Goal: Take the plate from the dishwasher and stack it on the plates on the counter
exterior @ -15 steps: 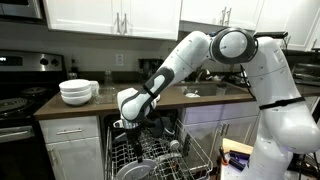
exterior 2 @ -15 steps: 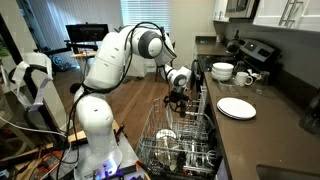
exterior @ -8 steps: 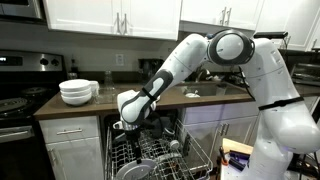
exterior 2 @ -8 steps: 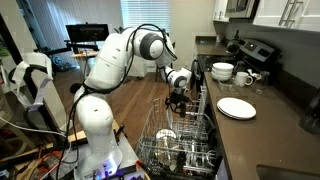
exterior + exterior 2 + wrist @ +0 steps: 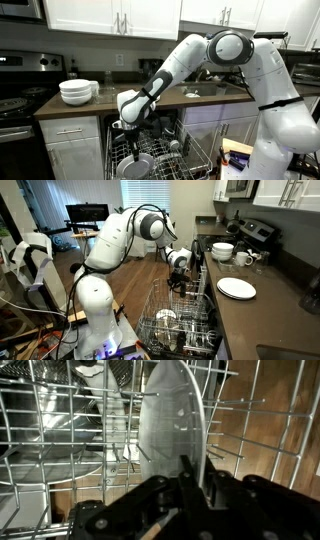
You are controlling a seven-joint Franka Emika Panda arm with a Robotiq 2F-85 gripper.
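The plate [image 5: 168,415], pale grey-white, stands on edge in the dishwasher's wire rack [image 5: 60,430]. In the wrist view my gripper [image 5: 200,470] is shut on its upper rim, one finger against each face. In an exterior view the gripper [image 5: 133,130] reaches down into the dishwasher [image 5: 190,150] over the round plate [image 5: 134,166]. From the opposite side the gripper [image 5: 178,280] hangs over the pulled-out rack [image 5: 180,325]. The low stack of white plates [image 5: 236,287] lies on the dark counter [image 5: 255,315], to the side of the rack.
A taller stack of white bowls [image 5: 77,91] stands on the counter near the black stove [image 5: 15,100]; the bowls [image 5: 222,251] also show beside a mug. The rack holds other dishes and upright wire tines around the plate. White upper cabinets [image 5: 110,15] hang above.
The fingers have closed from wide apart onto the plate's rim. The arm has hardly moved and the plate still stands in the rack.
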